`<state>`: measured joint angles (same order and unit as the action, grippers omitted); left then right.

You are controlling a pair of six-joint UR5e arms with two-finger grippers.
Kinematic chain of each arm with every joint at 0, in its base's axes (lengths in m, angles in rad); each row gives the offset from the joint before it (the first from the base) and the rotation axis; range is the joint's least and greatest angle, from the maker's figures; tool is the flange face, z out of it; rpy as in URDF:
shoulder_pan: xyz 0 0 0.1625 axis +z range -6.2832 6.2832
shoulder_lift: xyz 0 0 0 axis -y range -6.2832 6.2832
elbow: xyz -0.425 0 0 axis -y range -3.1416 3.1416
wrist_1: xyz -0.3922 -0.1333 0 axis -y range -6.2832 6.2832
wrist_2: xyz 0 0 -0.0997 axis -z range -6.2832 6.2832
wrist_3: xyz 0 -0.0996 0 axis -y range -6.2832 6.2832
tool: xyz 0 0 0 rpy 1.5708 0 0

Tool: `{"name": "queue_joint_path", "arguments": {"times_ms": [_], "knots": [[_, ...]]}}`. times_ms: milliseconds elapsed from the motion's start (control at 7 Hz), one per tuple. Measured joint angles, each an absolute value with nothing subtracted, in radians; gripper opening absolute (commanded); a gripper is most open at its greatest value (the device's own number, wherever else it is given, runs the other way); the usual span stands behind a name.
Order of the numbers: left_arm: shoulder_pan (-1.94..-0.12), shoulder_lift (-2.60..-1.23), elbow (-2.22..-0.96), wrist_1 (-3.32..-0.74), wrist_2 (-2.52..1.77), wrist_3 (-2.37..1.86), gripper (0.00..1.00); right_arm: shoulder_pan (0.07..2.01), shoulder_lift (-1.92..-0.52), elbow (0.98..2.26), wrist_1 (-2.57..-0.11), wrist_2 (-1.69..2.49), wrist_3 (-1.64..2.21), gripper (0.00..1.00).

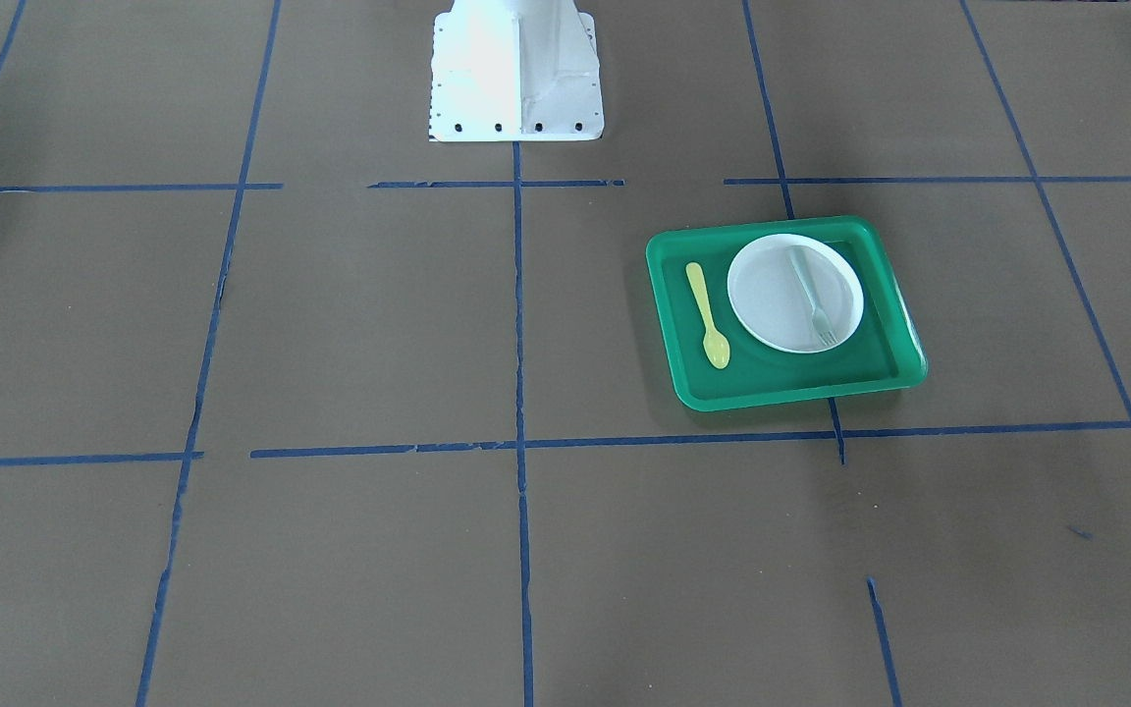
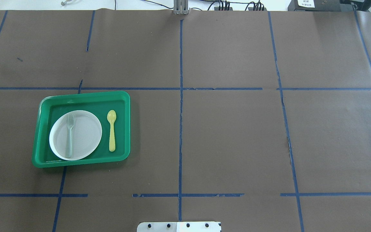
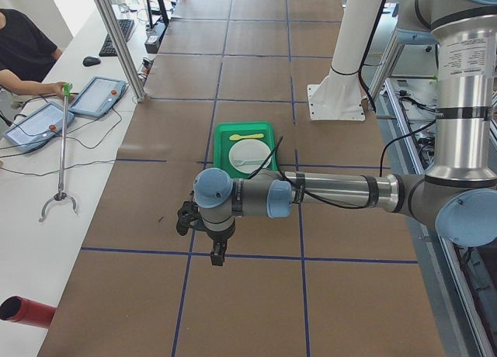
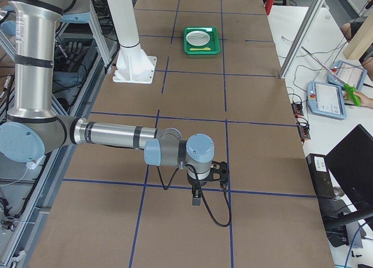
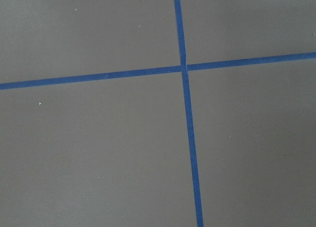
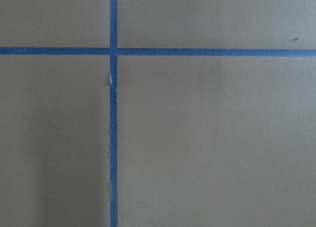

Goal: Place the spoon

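Spoon (image 2: 111, 130), small and yellow, lay flat on the floor of a green tray (image 2: 85, 95), with its bowl pointing away from the robot and its handle toward it. It sat just beside a white plate (image 2: 87, 133), on the plate's right, with a thin strip of green showing between the two. A pale grey-green fork (image 2: 69, 135) rested on the plate, roughly parallel to the spoon, tines away from the robot. The tray stood on the robot's left half of the brown table (image 2: 237, 129), which was crossed by lines of blue tape (image 2: 180, 129). In the view facing the robot, the tray was not far from the white robot base (image 1: 516, 69).

Neither arm was near the tray. The left claw (image 3: 218, 258) hung pointing down above the table at its left end, closer to that side camera than the tray, at the tip of an arm stretched out level. The right claw (image 4: 197, 199) hung the same way at the table's far right end, well apart from the tray. Each claw showed only in its side view, so I cannot tell whether either was wide or narrow. Both wrist cameras saw only bare table and a crossing of tape.
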<state>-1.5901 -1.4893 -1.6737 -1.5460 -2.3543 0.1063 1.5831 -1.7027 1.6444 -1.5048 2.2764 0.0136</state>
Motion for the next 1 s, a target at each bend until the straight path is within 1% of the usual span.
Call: {"name": "queue_joint_path", "arguments": {"times_ms": [1000], "knots": [[-1.592, -1.476, -1.658, -1.545, -2.356, 0.101, 1.00, 1.583, -1.703, 1.644, -1.505, 2.276, 0.014, 1.00]]}}
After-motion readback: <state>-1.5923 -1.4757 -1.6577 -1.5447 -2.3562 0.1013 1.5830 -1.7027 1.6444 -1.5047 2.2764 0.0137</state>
